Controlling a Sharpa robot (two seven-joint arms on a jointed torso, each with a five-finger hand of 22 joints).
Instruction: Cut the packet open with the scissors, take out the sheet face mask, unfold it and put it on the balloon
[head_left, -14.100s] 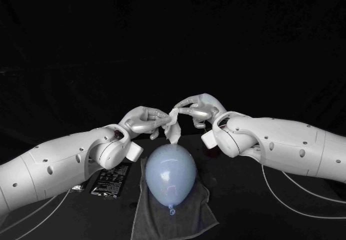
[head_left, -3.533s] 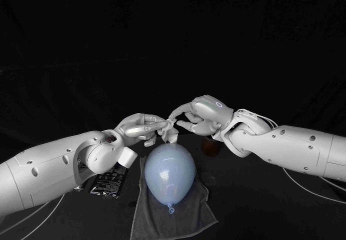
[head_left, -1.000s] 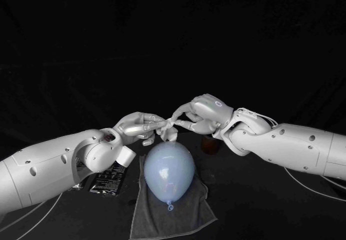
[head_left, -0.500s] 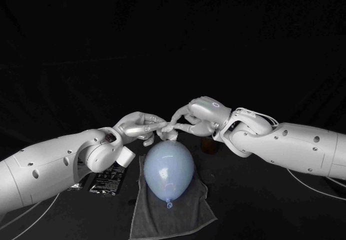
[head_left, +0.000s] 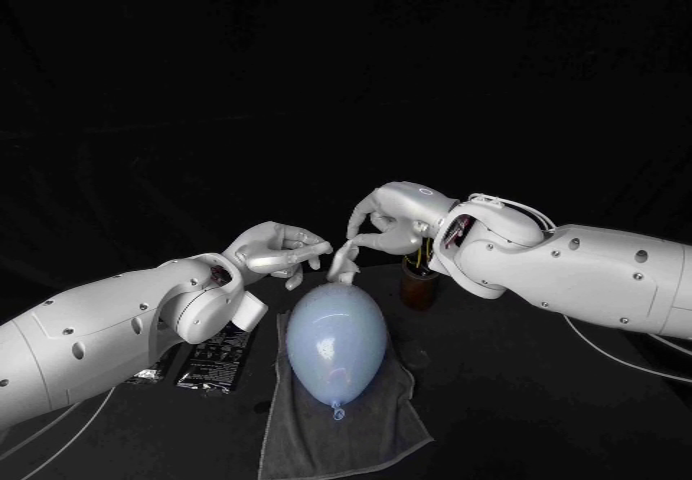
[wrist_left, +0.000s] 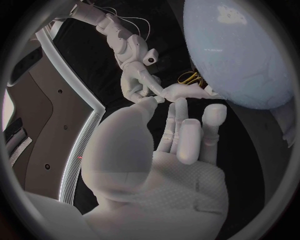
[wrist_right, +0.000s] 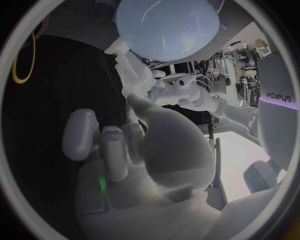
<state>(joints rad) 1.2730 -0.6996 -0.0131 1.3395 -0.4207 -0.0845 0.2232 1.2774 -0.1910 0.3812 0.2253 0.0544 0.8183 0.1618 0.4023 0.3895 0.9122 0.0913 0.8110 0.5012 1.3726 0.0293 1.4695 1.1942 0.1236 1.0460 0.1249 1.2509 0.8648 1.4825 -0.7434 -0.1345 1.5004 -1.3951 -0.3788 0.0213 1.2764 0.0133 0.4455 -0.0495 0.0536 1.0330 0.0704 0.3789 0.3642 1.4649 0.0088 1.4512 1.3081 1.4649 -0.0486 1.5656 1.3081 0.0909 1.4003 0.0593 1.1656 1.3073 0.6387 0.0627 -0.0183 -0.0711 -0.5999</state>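
Op1: Since half a sec ago, we see the right hand (head_left: 392, 222) has lifted and rolled over. The left hand (head_left: 278, 250) no longer meets it: fingertips were together then, now there's a gap btwn them.

Op2: Agreed. Who has the white folded sheet face mask (head_left: 345, 262)?

Op1: Right hand. Thumb and one finger pinch its upper end, other fingers curled close by. Mask hangs as a narrow strip, not unfolded, w/ its lower end at the far tip of the pale blue balloon (head_left: 338, 340). Touching or just above, we can't tell.

Op2: Left hand?

Op1: Fingers loosely bent and apart, nothing in them as far as we see. In left wrist view its thumb tip sits just beside the mask's pinched end, not on it.

Op2: Balloon pos.?

Op1: Lying lengthwise on the dark grey towel (head_left: 353, 435), knot end nearest us, on the black counter (head_left: 548, 400). Both hands are up over its far end.

Op2: Packet?

Op1: Black foil packet (head_left: 216, 358) lies flat on the counter, just beside the towel on the left-arm side, near the left forearm.
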